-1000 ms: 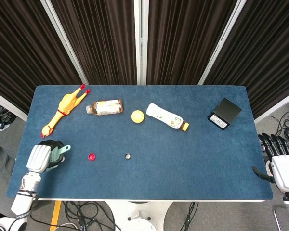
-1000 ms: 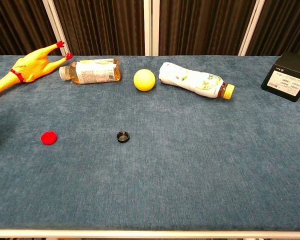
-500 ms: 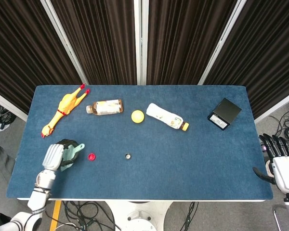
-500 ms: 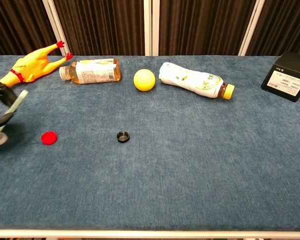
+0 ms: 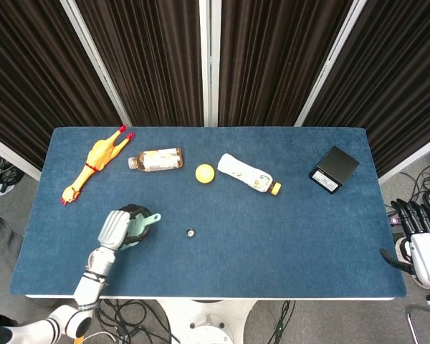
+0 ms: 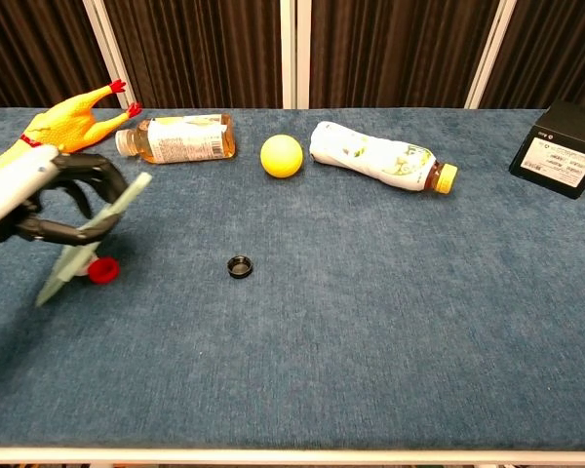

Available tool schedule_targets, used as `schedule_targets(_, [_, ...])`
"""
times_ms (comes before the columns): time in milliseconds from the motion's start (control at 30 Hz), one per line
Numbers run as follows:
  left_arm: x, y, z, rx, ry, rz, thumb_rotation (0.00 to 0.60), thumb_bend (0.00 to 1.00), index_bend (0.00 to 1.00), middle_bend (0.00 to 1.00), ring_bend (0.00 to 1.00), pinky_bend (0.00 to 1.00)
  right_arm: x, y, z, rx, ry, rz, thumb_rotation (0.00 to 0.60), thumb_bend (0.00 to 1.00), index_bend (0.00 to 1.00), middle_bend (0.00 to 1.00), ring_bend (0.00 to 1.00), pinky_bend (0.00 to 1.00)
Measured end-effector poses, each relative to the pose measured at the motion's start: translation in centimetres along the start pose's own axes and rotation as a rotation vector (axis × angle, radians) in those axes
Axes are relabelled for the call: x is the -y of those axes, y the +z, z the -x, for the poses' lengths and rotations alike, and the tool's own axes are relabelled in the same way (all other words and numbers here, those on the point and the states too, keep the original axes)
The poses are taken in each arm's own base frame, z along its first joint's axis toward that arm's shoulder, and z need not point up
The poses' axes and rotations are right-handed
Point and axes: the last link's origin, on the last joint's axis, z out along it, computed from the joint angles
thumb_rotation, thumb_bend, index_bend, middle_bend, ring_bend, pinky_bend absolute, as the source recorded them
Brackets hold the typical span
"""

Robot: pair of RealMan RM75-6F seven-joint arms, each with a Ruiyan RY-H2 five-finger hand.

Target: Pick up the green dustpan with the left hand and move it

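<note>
My left hand (image 5: 118, 228) (image 6: 41, 201) holds the pale green dustpan (image 6: 88, 240) (image 5: 142, 225) above the blue table's (image 5: 308, 244) front left part. In the chest view the dustpan hangs tilted from the fingers, its lower end just to the left of the red cap (image 6: 103, 271). In the head view the handle sticks out to the right of the hand. My right hand (image 5: 420, 236) rests off the table's right edge with its fingers spread and nothing in them.
A rubber chicken (image 5: 93, 163), a tea bottle (image 5: 156, 160), a yellow ball (image 5: 204, 173) and a white bottle (image 5: 247, 174) lie across the back. A black box (image 5: 334, 170) sits at the back right. A small black cap (image 5: 190, 232) lies mid-table.
My left hand has carried the dustpan to the right along the front of the table, from the left edge to over the red cap. The right hand has barely moved.
</note>
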Motion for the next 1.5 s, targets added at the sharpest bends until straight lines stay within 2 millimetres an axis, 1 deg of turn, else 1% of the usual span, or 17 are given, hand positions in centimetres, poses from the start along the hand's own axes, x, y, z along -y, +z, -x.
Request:
schedule_targets(200, [-3.2,1.1,2.1,0.033,-0.029,0.025,0.600,0.46,0.52,0.57,0.39,0.47,-0.4,0.0,0.1,0.006,0.004,0.009,0.600,0.10,0.00,0.07,0.00,0.00])
schedule_targets(500, [-7.5,3.3,4.5,0.079,-0.095,0.070,0.600,0.46,0.52,0.57,0.39,0.47,-0.8,0.0,0.0,0.004,0.009,0.011,0.600,0.10,0.00,0.07,0.00,0.00])
schedule_targets(600, [-8.8,3.8,5.0,0.091,-0.107,0.094,0.600,0.46,0.52,0.57,0.39,0.47,-1.0,-0.1,-0.1,0.001,0.012,0.016,0.600,0.10,0.00,0.07,0.00,0.00])
schedule_targets(700, [-9.6,4.2,4.7,0.078,-0.108,0.114,0.600,0.46,0.52,0.57,0.39,0.47,-1.2,-0.2,-0.1,0.001,0.013,0.020,0.600,0.10,0.00,0.07,0.00,0.00])
schedule_targets(800, [-9.8,4.3,3.8,0.051,-0.104,0.125,0.600,0.47,0.52,0.57,0.39,0.47,-1.3,-0.2,-0.1,0.000,0.016,0.019,0.600,0.10,0.00,0.07,0.00,0.00])
schedule_targets(900, [-9.7,4.0,2.6,0.026,-0.101,0.128,0.600,0.47,0.52,0.57,0.39,0.47,-1.4,0.1,0.1,0.002,0.020,0.013,0.600,0.10,0.00,0.07,0.00,0.00])
schedule_targets(967, [-9.6,3.5,2.1,0.021,-0.108,0.127,0.600,0.47,0.52,0.57,0.39,0.47,-1.4,0.2,0.2,0.006,0.022,0.007,0.600,0.10,0.00,0.07,0.00,0.00])
schedule_targets(1100, [-9.6,1.7,1.5,0.039,-0.135,0.121,0.600,0.47,0.52,0.57,0.39,0.47,-1.4,0.7,0.4,0.015,0.024,-0.009,0.600,0.10,0.00,0.07,0.00,0.00])
schedule_targets(1200, [-9.9,0.2,1.8,0.062,-0.161,0.111,0.600,0.47,0.52,0.57,0.39,0.46,-1.3,0.9,0.2,0.016,0.021,-0.018,0.600,0.10,0.00,0.07,0.00,0.00])
schedule_targets(1267, [-10.1,-0.2,2.1,0.064,-0.170,0.104,0.600,0.48,0.52,0.57,0.39,0.44,-1.3,0.9,0.1,0.014,0.020,-0.021,0.600,0.10,0.00,0.07,0.00,0.00])
schedule_targets(1367, [-10.5,-0.3,2.8,0.057,-0.163,0.100,0.600,0.48,0.52,0.57,0.39,0.44,-1.4,0.8,0.0,0.013,0.019,-0.019,0.600,0.10,0.00,0.07,0.00,0.00])
schedule_targets(1500, [-10.2,0.0,3.9,0.016,-0.078,0.099,0.600,0.48,0.52,0.57,0.39,0.43,-1.5,0.5,-0.3,0.013,0.017,-0.011,0.600,0.10,0.00,0.07,0.00,0.00])
